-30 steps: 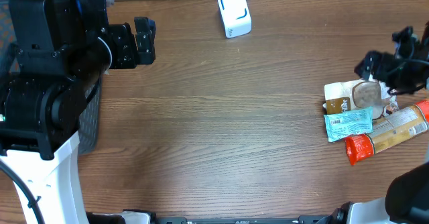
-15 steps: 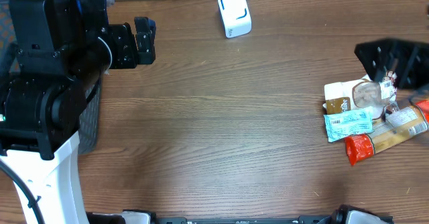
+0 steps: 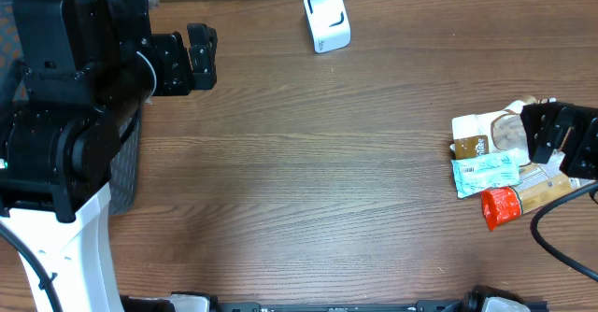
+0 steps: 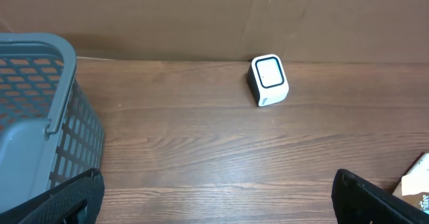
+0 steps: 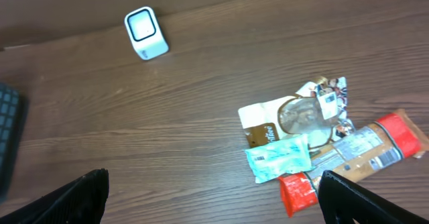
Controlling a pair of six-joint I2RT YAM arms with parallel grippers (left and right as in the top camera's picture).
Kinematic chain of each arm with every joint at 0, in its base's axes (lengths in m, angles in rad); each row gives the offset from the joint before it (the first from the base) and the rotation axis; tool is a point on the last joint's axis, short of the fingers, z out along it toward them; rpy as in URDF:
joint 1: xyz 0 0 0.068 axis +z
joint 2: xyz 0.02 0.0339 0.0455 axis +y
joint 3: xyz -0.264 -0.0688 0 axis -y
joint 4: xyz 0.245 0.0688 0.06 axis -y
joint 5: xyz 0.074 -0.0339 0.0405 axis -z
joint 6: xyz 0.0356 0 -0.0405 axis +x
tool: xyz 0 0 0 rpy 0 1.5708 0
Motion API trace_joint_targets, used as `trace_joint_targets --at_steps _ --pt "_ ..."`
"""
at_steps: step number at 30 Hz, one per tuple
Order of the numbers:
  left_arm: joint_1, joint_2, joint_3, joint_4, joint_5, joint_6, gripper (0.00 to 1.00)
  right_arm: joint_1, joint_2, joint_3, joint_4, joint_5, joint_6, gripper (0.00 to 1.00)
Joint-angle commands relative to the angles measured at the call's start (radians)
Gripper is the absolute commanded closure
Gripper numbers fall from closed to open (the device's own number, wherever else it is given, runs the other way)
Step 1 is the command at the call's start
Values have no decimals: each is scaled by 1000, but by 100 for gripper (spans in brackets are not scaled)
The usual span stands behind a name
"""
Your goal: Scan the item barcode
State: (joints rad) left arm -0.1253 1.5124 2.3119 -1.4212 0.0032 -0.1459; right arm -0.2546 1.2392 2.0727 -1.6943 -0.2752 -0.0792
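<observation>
Hovering above packets [image 5: 295, 127], possibly near table [image 3: 327, 191] edge, right hand [image 5: 214, 202] released, left hand [image 4: 214, 204] released

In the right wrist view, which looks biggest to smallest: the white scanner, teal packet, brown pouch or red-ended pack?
Largest: brown pouch and red-ended pack, too alike to rank.
Then: teal packet.
Smallest: scanner, narrowly, though it sits farther away.

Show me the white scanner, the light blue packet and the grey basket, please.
white scanner [image 3: 326, 19]: overhead view, on its top face.
light blue packet [image 5: 279, 158]: right wrist view, on its middle.
grey basket [image 4: 84, 140]: left wrist view, on its mesh side wall.
</observation>
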Motion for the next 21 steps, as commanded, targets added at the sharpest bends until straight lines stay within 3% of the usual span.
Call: trace_joint_targets --at_steps 1,9,12,16,21 --pt "-2 4 1 3 -7 19 1 -2 8 -5 1 24 -6 0" --pt "-2 4 1 3 -7 19 0 147 -46 -115 14 136 -6 0" --pt "-2 4 1 3 -7 19 0 216 -101 -219 121 173 -6 0" --pt "-2 4 1 3 -7 19 0 259 -215 -463 418 196 -6 0" --pt "-2 4 1 3 -7 19 1 261 -432 -957 986 135 6 0"
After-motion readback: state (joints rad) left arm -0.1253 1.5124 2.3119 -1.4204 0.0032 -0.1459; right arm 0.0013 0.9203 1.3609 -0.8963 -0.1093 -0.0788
